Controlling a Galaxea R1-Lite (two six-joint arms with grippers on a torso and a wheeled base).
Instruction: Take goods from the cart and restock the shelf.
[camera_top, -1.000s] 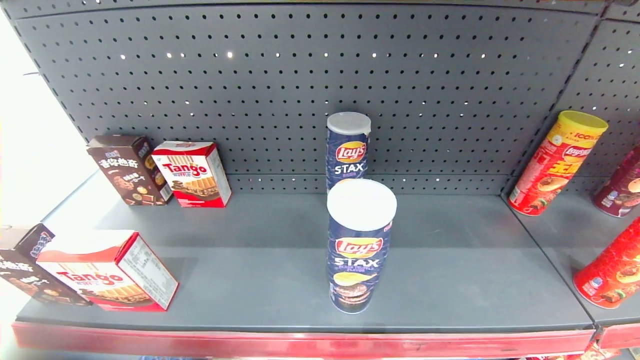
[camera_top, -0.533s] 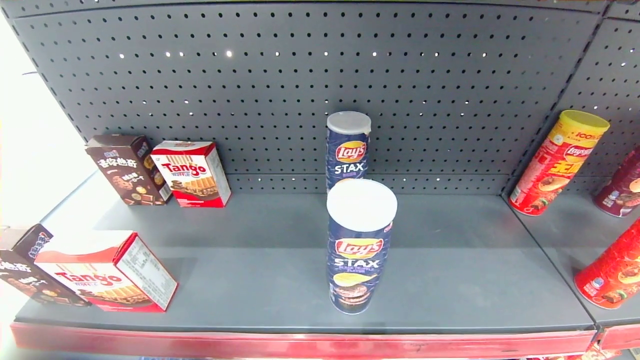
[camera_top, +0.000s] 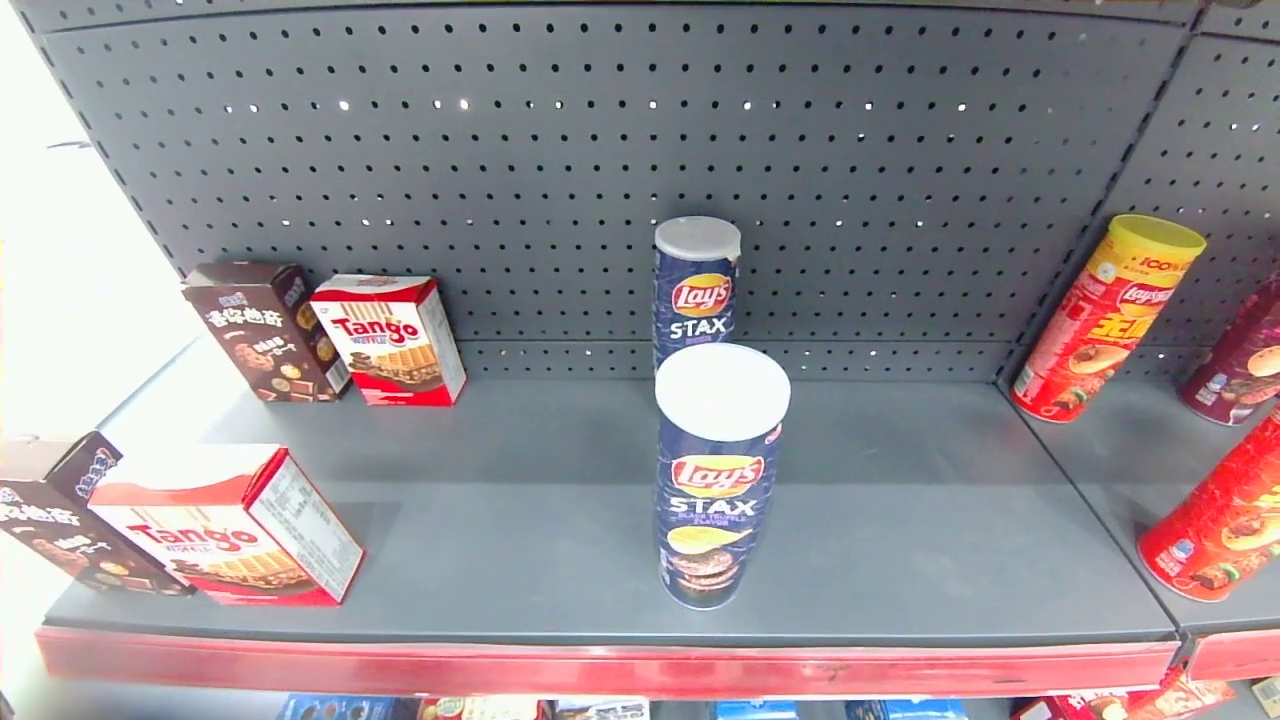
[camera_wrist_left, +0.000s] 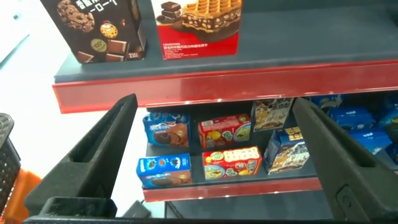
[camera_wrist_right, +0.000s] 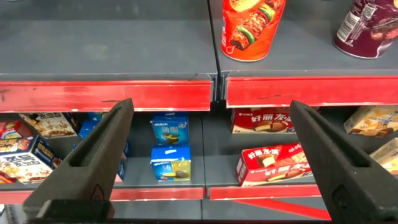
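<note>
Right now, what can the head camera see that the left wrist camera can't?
Only the head view: the front blue can, the back blue can, the pegboard wall and the yellow-lidded red can to the right. Only the left wrist view: the left end effector, open, and the fronts of the small snack boxes on the lower shelf. Both: the brown cookie box and the red wafer box by the red shelf edge.

A dark grey pegboard panel (camera_top: 560, 150) is rising behind the shelf (camera_top: 900, 520), pinpoints of light showing through some holes. White light (camera_top: 50, 250) is flooding in past the shelf's left end. Beyond the left gripper (camera_wrist_left: 212, 101) a red edge strip (camera_wrist_left: 217, 84) is running across, a lower shelf (camera_wrist_left: 236, 188) lying beneath it. Beyond the right gripper (camera_wrist_right: 209, 104) a seam (camera_wrist_right: 219, 93) is dividing two red-fronted bays.
</note>
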